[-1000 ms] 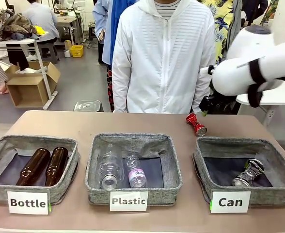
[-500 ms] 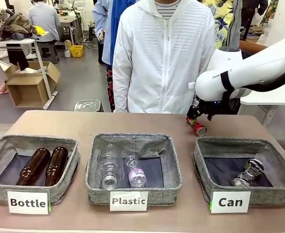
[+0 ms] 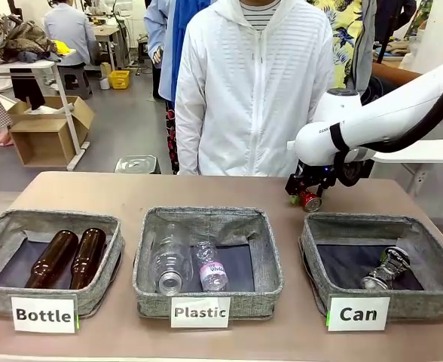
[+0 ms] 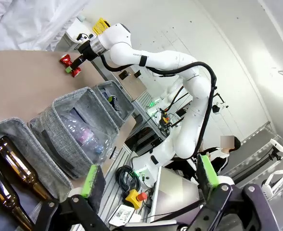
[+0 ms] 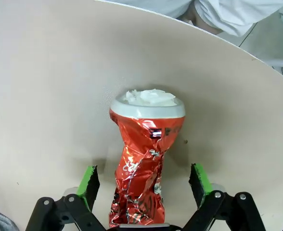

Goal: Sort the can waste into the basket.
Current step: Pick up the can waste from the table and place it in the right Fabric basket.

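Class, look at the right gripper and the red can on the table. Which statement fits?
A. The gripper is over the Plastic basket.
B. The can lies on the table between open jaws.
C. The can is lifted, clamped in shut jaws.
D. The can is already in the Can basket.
B: in the right wrist view the red can lies on the table between the right gripper's green pads, which stand apart from it.
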Controlling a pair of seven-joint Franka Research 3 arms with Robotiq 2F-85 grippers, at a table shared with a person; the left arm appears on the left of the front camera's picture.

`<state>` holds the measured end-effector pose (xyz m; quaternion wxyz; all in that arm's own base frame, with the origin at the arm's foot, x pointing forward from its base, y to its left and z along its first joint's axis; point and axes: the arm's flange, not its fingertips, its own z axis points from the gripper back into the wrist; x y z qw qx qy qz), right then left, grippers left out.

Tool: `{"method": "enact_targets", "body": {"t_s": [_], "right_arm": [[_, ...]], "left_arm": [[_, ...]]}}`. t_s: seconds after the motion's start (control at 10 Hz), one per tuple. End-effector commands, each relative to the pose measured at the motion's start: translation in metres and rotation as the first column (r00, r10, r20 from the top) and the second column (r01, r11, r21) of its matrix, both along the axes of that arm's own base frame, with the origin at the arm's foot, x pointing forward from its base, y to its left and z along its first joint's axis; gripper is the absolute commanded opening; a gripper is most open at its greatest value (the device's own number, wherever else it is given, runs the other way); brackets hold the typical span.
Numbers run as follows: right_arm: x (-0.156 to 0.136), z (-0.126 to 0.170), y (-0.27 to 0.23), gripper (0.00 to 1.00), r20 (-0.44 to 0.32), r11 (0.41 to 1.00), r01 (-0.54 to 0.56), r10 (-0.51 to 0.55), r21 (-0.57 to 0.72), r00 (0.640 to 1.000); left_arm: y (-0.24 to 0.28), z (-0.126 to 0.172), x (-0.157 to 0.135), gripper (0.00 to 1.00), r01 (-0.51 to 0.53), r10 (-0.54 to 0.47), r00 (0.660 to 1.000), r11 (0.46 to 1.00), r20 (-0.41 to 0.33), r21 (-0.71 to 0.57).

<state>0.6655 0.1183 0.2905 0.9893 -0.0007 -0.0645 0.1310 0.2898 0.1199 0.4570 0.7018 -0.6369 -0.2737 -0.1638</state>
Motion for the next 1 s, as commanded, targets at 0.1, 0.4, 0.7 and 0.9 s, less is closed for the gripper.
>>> {"method": "enact_targets", "body": {"t_s": [0.1, 0.4, 0.7, 0.9], "right_arm": [[0.0083, 0.0057, 0.0055, 1.00, 0.004, 0.999, 0.045, -0.045, -0.026, 0.999], [0.0073, 0.0033, 0.0073, 0.28, -0.010, 0.997, 0.045, -0.046, -0.055, 0.999], [0.0081, 0.0032, 0.0085, 0.00, -0.006, 0.997, 0.052, -0.053, -0.060, 0.999], [0.0083, 0.0021, 0.0081, 0.00, -0.008, 0.997, 0.057, -0.057, -0.057, 0.998]], "left_arm": [[0.0030, 0.0032, -0.0039, 1.00, 0.015, -0.015, 1.000, 1.000, -0.008, 0.003], [0.0030, 0.0032, -0.0039, 1.00, 0.015, -0.015, 1.000, 1.000, -0.008, 0.003], [0.0030, 0.0032, -0.0039, 1.00, 0.015, -0.015, 1.000, 1.000, -0.008, 0.003], [0.0030, 0.0032, -0.0039, 1.00, 0.015, -0.015, 1.000, 1.000, -0.008, 0.003]]}}
